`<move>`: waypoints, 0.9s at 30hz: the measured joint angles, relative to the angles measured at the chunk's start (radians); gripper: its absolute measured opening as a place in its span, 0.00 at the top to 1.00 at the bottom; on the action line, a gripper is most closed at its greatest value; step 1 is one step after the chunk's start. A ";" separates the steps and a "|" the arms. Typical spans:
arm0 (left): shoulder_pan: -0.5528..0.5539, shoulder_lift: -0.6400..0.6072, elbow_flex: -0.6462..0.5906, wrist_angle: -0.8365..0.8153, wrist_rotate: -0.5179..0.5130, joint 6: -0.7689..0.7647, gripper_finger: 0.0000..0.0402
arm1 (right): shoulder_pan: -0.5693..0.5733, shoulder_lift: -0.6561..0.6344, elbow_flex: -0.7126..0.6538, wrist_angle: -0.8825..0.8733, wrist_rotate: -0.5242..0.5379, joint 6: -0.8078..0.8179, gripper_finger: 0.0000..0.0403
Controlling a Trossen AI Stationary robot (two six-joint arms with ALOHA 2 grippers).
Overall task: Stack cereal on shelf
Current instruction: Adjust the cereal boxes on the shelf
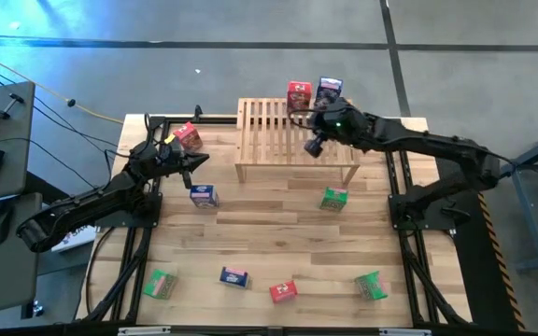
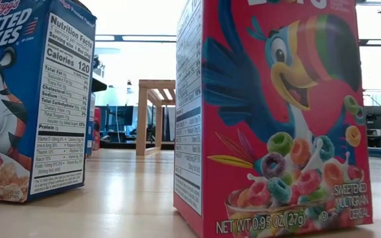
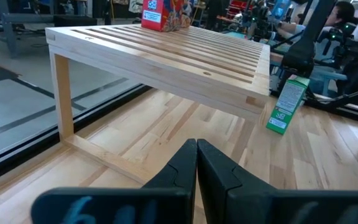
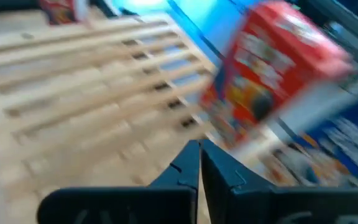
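Cereal boxes lie scattered over the table (image 1: 250,238): a red one (image 1: 189,137) near the left edge, green (image 1: 160,284), blue (image 1: 234,276), red (image 1: 283,291) and green (image 1: 370,286) along the front edge. The left gripper (image 1: 197,161), fingers together, hovers beside the shelf (image 1: 278,131). Red (image 1: 299,95) and blue (image 1: 329,91) boxes stand on the shelf's far edge; the right gripper (image 1: 313,147), pressed closed, hangs above its right end.

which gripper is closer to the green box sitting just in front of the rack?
Right. The right gripper hangs over the rack's right end, a short way behind the green box. The left gripper is off the rack's left end, much farther away.
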 joint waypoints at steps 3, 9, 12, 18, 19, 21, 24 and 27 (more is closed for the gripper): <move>0.000 0.000 0.000 0.000 0.001 0.000 0.99 | -0.017 -0.028 0.000 -0.082 0.064 0.039 1.00; 0.000 0.000 0.000 0.000 0.002 -0.005 0.99 | -0.117 -0.026 0.000 -0.134 0.090 0.047 1.00; 0.000 0.000 0.000 0.001 0.002 -0.010 0.99 | -0.180 -0.025 0.000 -0.144 0.084 0.039 1.00; 0.000 0.000 0.000 0.004 0.002 -0.010 0.99 | -0.252 -0.024 0.000 -0.140 0.043 0.010 1.00; 0.000 0.000 0.000 0.004 0.002 -0.010 0.99 | -0.256 -0.024 0.000 -0.140 0.032 0.010 1.00; 0.000 0.000 0.000 0.005 0.002 -0.010 0.99 | -0.259 -0.025 0.000 -0.140 0.027 0.003 1.00; 0.000 0.000 0.000 0.005 0.002 -0.010 0.99 | -0.242 -0.053 0.000 -0.151 -0.046 -0.008 1.00; 0.000 0.000 0.000 0.006 0.002 -0.009 0.99 | -0.194 -0.079 0.000 -0.071 -0.252 -0.017 1.00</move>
